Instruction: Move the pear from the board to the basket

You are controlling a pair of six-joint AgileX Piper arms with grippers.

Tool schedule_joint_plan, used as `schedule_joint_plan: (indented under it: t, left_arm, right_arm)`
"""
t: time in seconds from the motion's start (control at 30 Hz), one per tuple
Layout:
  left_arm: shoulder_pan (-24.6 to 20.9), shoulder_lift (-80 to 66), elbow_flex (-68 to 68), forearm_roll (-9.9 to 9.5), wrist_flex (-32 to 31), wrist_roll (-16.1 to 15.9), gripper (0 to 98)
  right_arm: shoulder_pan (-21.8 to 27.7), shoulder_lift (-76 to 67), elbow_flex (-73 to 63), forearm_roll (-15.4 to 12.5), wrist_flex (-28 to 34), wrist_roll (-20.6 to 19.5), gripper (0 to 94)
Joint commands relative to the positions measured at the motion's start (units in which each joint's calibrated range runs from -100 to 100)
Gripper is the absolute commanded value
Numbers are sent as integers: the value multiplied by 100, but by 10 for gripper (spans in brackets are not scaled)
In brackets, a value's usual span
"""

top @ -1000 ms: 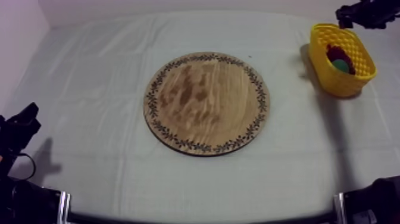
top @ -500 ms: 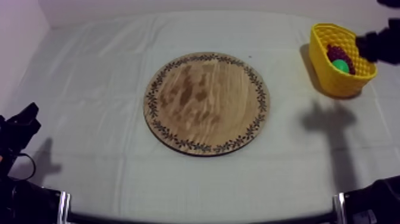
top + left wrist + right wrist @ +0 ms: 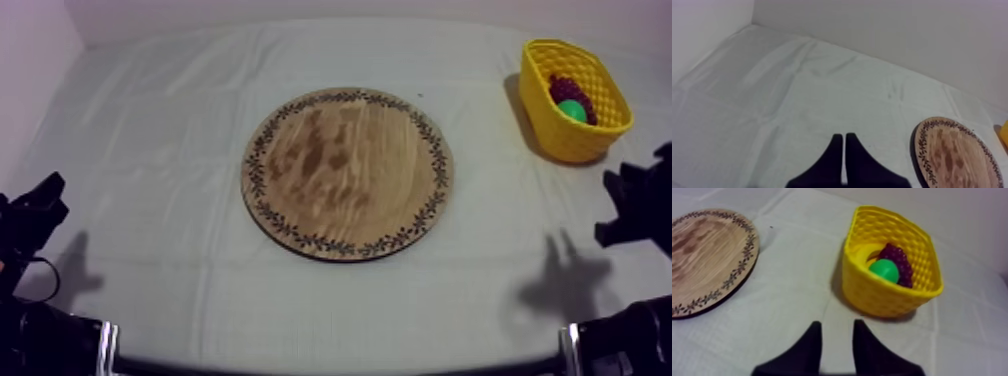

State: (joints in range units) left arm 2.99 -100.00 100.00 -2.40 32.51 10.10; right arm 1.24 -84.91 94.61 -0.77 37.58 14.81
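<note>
Pear [image 3: 572,110] lies in the yellow basket [image 3: 560,140] at upper right, beside grapes [image 3: 563,90]. Right gripper [image 3: 837,324], fingers partly open and empty, faces the basket just ahead; left gripper [image 3: 844,137] is closed to a narrow wedge.

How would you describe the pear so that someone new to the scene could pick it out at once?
From the wooden board in the middle of the table, look to the yellow basket at the far right. Inside it, the pear is the smooth bright green lump beside the dark purple, knobbly grapes.
</note>
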Motion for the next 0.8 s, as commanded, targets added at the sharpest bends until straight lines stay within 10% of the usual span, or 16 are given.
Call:
schedule_joint_plan:
  t: [0.0, 0.77]
  left_arm:
    - [1, 0, 0, -2, -1, 1, 1]
    - [1, 0, 0, -2, -1, 4, 1]
  right_arm:
    - [-61, -778, 188, -28, 305, -188, 62]
    - [-283, -1076, 516, -37, 25, -310, 5]
